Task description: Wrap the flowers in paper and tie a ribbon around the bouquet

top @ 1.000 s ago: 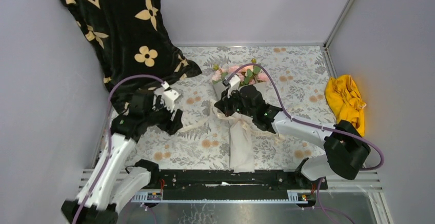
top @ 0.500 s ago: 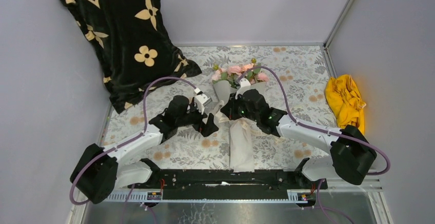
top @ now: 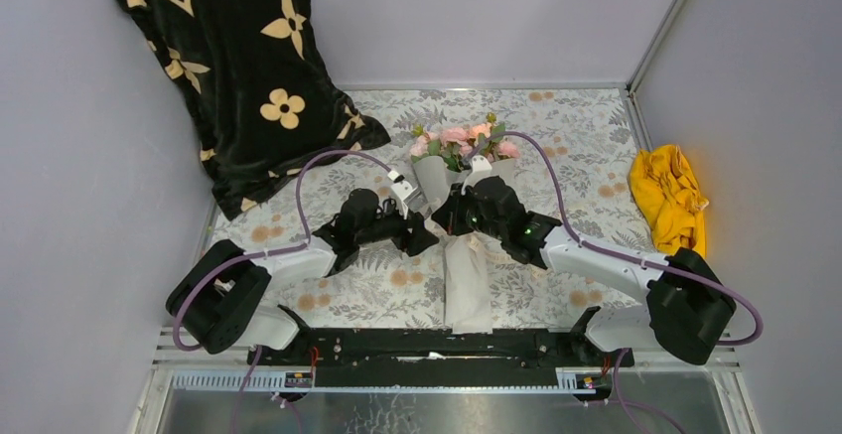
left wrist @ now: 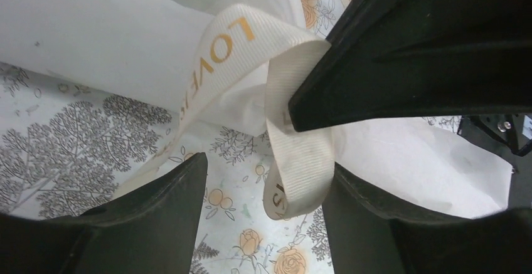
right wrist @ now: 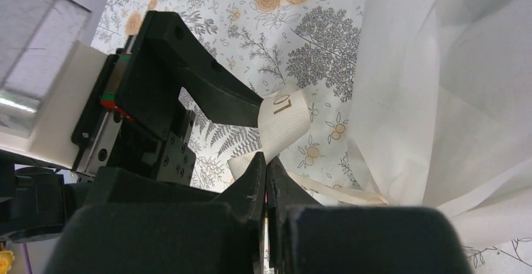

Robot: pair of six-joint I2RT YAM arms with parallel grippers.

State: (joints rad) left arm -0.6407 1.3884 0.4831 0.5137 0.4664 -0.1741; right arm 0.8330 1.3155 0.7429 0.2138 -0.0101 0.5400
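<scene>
The bouquet lies lengthwise mid-table, pink flowers [top: 462,141] at the far end and white paper [top: 467,285] tapering toward me. At its waist both grippers meet. My right gripper [top: 444,223] is shut on a loop of the cream ribbon [right wrist: 285,123]; its tips [right wrist: 268,164] pinch the strip well above the tablecloth. My left gripper [top: 422,237] is open. Its two black fingers [left wrist: 157,211] stand either side of the hanging ribbon [left wrist: 301,161] loop, printed with gold letters, which lies close to the right-hand finger. Paper [left wrist: 94,42] and flowered tablecloth fill the background there.
A black cloth with cream flower shapes [top: 228,67] hangs over the far left corner. A yellow cloth [top: 670,196] lies at the right edge. Grey walls close in three sides, and the arms' rail [top: 437,355] runs along the near edge.
My left arm swung in from the left to the bouquet's waist, bringing its open jaws around the ribbon loop. The right gripper stayed shut on the ribbon, barely moving.
</scene>
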